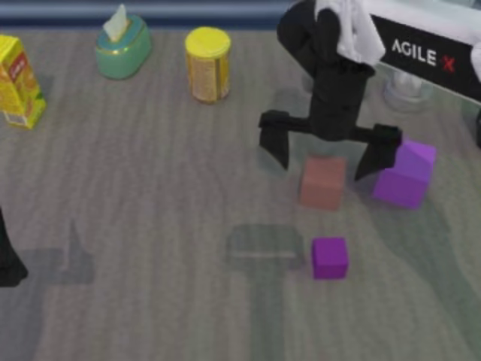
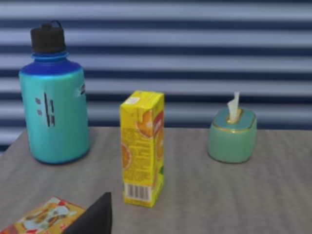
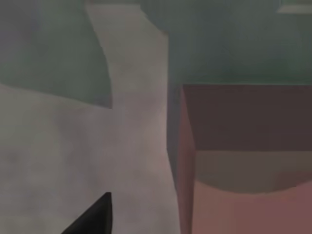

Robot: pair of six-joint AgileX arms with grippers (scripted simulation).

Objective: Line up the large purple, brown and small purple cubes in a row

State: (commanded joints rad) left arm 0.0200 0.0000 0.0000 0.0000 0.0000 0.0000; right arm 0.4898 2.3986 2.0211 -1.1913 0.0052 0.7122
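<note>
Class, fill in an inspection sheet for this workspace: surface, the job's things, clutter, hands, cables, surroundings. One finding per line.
Surface: grey table, with shadows of the arms.
Job's things: brown cube between large purple cube on its right and small purple cube nearer the front; all apart, not in a row.
Clutter: juice carton, tissue box and yellow can along the far edge; teal bottle and a printed packet in the left wrist view.
Hands: right hand open, above the brown cube; left hand parked at the left edge.
Cables: nothing seen.
Surroundings: striped wall behind the table.
</note>
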